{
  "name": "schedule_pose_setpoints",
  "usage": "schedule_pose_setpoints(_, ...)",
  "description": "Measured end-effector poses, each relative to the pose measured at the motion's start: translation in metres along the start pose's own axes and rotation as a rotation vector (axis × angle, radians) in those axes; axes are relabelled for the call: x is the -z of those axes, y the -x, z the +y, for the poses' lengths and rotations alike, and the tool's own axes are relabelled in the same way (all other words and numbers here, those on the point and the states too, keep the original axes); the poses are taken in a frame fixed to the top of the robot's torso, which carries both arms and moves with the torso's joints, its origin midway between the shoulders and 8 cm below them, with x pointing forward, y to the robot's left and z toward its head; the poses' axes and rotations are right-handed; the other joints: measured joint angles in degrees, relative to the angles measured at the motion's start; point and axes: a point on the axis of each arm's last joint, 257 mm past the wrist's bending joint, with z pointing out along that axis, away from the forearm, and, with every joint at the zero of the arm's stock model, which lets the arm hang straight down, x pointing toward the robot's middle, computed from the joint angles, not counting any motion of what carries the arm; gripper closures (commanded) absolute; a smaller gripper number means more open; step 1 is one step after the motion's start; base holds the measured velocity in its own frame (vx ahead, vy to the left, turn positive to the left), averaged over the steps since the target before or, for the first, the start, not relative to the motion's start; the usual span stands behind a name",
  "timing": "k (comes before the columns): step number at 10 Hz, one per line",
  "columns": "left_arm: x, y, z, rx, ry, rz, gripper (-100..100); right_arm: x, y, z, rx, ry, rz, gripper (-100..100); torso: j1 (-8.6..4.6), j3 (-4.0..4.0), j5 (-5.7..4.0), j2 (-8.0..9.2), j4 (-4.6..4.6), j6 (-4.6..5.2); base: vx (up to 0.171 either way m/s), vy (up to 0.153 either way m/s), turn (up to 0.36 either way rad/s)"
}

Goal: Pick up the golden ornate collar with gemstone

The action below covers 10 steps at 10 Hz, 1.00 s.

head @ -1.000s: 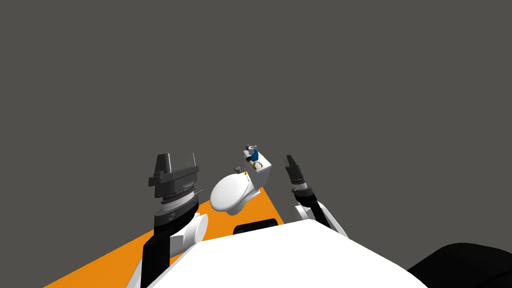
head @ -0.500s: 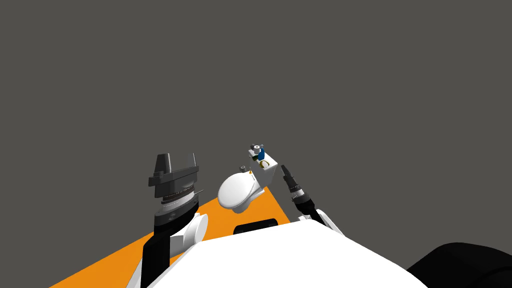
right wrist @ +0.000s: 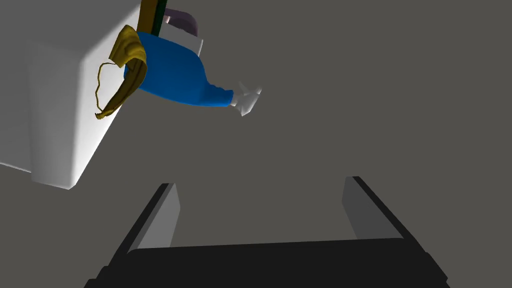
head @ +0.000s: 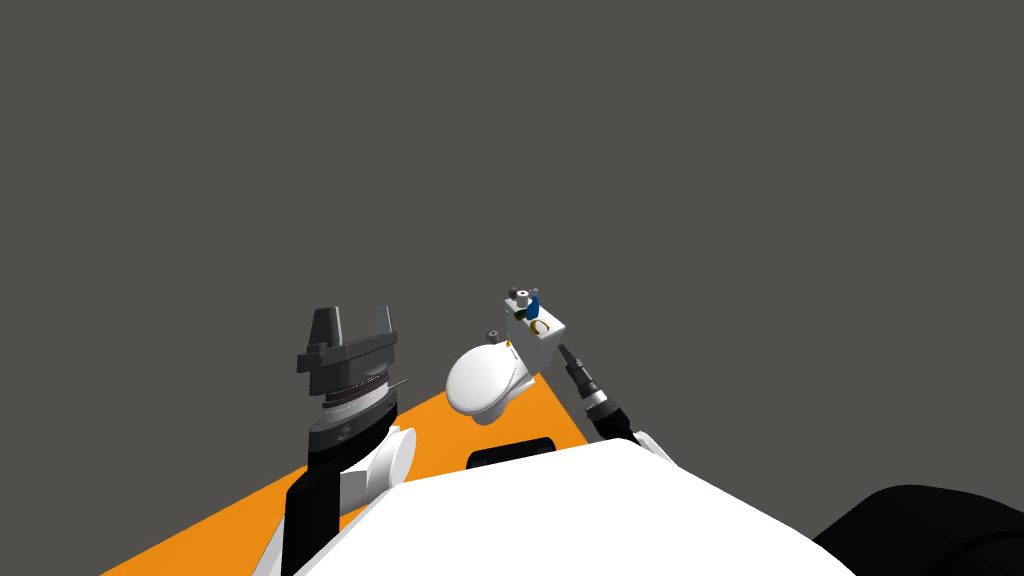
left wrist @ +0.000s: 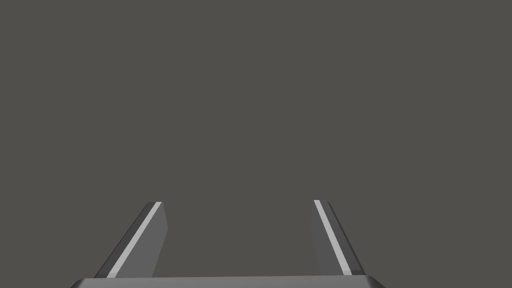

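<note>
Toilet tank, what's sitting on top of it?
On the toilet tank sit a gold collar, a blue bottle and a small grey item. A dark green thing behind the bottle is mostly covered.

The right hand (right wrist: 260, 182), fingers spread, hangs just beside the white tank's (right wrist: 60, 100) side wall, with open grey space ahead. On the tank's top a blue bottle (right wrist: 175, 75) crowds the golden collar (right wrist: 120, 75); the collar's near edge lies open.
</note>
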Motion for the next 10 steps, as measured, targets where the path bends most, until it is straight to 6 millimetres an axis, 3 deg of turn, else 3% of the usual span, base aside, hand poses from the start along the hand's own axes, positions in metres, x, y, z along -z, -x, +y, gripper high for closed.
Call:
schedule_pose_setpoints(2, 0.000, 0.000, 0.000, 0.000, 0.000, 0.000, 0, 0.009, -0.008, -0.030, 0.014, -0.076, 0.042, -100, -0.05, 0.05, -0.01, 0.08, 0.02, 0.00, -0.011, 0.129, 0.019)
schedule_pose_setpoints(5, 0.000, 0.000, 0.000, 0.000, 0.000, 0.000, 0, 0.040, -0.022, -0.081, 0.046, -0.199, 0.114, -100, 0.13, 0.01, 0.02, 0.02, 0.00, -0.01, 0.002, 0.142, 0.016)
schedule_pose_setpoints(10, 0.000, 0.000, 0.000, 0.000, 0.000, 0.000, 0, 0.075, -0.031, -0.146, 0.104, -0.365, 0.209, -100, -0.10, -0.02, -0.03, -0.03, 0.00, -0.02, 0.009, 0.112, 0.031)
